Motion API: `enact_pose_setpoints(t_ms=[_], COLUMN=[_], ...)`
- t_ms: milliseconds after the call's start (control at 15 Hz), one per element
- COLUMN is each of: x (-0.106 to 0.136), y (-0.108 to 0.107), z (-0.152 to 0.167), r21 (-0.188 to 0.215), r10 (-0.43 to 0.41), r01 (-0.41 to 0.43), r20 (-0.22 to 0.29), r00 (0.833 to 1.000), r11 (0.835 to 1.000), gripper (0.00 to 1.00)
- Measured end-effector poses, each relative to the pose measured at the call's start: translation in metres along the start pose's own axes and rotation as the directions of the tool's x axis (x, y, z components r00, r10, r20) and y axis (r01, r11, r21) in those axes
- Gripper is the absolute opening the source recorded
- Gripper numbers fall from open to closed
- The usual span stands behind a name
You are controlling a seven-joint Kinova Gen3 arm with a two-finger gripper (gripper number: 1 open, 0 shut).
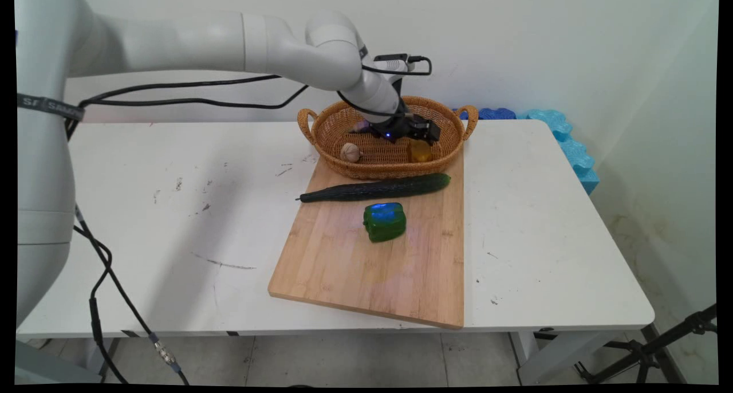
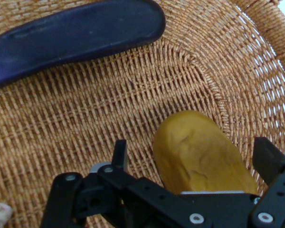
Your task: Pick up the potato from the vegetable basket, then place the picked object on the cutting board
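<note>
- While the gripper is spread wide inside the wicker basket, a yellow vegetable is framed between its fingers, ungrasped.
- The hand view reveals a dark purple eggplant nearby.

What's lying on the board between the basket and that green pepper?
A long dark cucumber lies across the wooden board, between the wicker basket and the green pepper. The main view shows it.

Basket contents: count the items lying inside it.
3. A yellow potato-like piece sits between the open tool's fingers, a dark purple eggplant lies beyond it, a garlic bulb rests at the basket's left end. The arm may hide more.
</note>
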Motion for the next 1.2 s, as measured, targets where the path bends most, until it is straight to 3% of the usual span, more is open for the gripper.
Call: enact_pose_setpoints(t_ms=[867,933,1200], x=[0.001,0.001,0.0], y=[0.02,0.021,0.023], z=[0.031,0.032,0.035], r21=[0.013,0.014,0.019], r10=[-0.109,-0.111,-0.113], r01=[0.109,0.111,0.112], r20=[0.036,0.039,0.047], r00=[0.993,0.993,0.992], r11=[0.994,0.994,0.994], gripper=[1.0,0.0,0.0])
